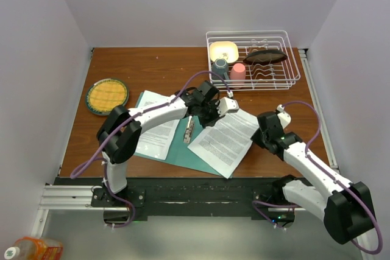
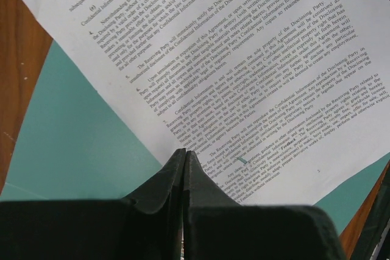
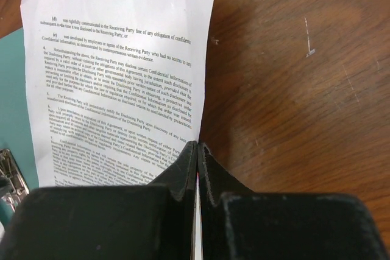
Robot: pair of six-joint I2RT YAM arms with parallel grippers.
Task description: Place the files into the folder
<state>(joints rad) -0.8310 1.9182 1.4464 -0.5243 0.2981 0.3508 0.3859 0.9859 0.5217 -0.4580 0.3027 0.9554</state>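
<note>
The teal folder [image 1: 183,150] lies open on the wooden table. One printed file [image 1: 155,132] rests on its left leaf. A second file [image 1: 225,141] lies slanted over the right leaf and onto the bare wood. My left gripper [image 1: 226,108] is shut at this sheet's left edge. In the left wrist view its tips [image 2: 184,153] meet the file [image 2: 244,59] at its edge, above the folder [image 2: 79,138]. My right gripper [image 1: 257,136] is shut on the same sheet's right edge. The right wrist view shows white paper between its jaws [image 3: 197,147] and the file [image 3: 122,77] stretching away.
A metal clip [image 1: 190,129] lies on the folder's crease. A white wire dish rack [image 1: 286,59] at the back right holds a yellow bowl, a pink cup, a teal mug and a dark item. A woven round plate [image 1: 106,95] sits at the left.
</note>
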